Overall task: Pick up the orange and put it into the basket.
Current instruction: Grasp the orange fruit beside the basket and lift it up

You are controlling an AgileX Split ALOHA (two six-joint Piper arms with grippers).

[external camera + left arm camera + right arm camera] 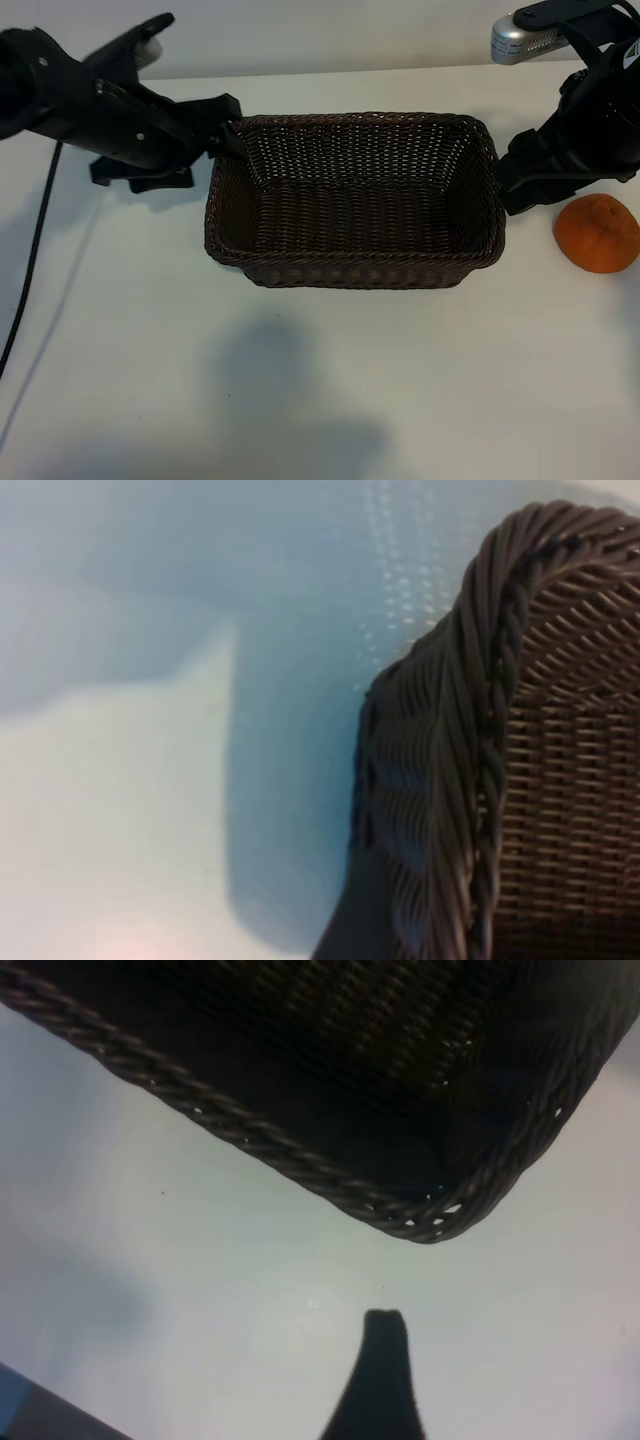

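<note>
The orange (597,232) is seen resting on the white table (320,380), just outside the basket (356,200) beyond its right-hand short wall, apart from the wicker and untouched. It is judged to be light, firm under a slightly yielding peel, and free to roll. The dimpled skin should offer fair friction, so a hold across its widest middle is advised, with moderate pressure, the knobbly stem end being avoided.

The basket itself is empty, nothing being visible inside it.

The right gripper (530,185) is held close to the basket's right wall, between that wall and the orange, nearer the basket's far corner. Only one fingertip (385,1360) is shown in its wrist view, over bare table. Its jaws are taken as standing apart, and nothing is held.

The left gripper (222,130) is placed at the basket's far left corner, close against the braided rim. Its jaws are apart; nothing is seen held in it.
</note>
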